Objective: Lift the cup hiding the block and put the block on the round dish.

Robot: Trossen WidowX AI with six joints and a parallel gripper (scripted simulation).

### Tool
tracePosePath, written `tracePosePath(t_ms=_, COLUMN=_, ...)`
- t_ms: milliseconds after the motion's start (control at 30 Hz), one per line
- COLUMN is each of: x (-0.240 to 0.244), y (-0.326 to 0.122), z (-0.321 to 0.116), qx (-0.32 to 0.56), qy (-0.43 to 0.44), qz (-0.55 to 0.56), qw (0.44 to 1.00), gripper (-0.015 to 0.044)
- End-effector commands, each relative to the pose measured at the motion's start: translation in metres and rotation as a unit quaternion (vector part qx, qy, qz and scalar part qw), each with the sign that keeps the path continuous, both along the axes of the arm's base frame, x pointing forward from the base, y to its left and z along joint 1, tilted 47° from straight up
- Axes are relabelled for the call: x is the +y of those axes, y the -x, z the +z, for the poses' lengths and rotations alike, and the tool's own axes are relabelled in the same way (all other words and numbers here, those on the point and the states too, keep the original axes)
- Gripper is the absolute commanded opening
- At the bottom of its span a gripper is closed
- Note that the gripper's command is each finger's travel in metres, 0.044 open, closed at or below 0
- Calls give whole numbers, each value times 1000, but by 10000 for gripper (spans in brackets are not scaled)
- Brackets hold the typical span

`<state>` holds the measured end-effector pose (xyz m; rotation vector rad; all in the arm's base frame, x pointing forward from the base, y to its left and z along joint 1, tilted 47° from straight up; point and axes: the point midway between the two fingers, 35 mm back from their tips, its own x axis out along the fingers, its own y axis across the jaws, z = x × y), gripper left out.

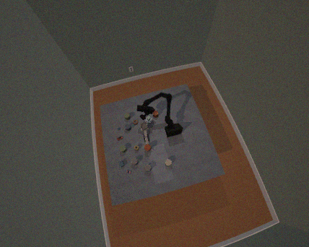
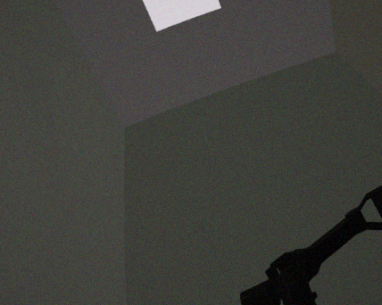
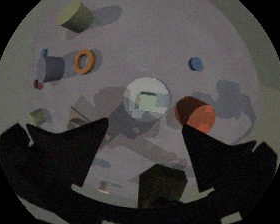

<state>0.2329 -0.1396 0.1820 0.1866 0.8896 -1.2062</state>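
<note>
The round pale dish (image 3: 132, 95) lies ahead between my fingers in the wrist view. A pale green block (image 3: 147, 102) rests on it. My gripper (image 3: 145, 125) is wide open and empty, above the dish and block and apart from them. An orange cup (image 1: 155, 113) (image 3: 195, 114) is beside the dish, off its rim; whether it is upright I cannot tell. The other orange cup (image 1: 147, 147) stands on the far end of the balance (image 1: 146, 136). The balance's near end (image 1: 144, 126) bears no cup. The exterior view shows part of the arm but no cup, dish or block.
An orange ring (image 1: 136, 122) (image 3: 77, 62), a blue-grey cylinder (image 1: 128, 128) (image 3: 52, 68) and a green cylinder (image 1: 127, 116) (image 3: 76, 19) stand left of the dish. A blue disc (image 3: 195, 64) lies near the orange cup. Several more small objects lie around the balance's far end.
</note>
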Motion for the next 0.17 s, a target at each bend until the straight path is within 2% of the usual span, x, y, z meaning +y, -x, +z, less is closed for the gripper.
tracePosePath(t_ms=0, x=4, y=2, z=7, qx=-4, qy=2, qz=-3, qw=1000, gripper=440)
tracePosePath(t_ms=133, x=4, y=2, z=7, qx=-4, qy=2, qz=-3, qw=1000, gripper=440)
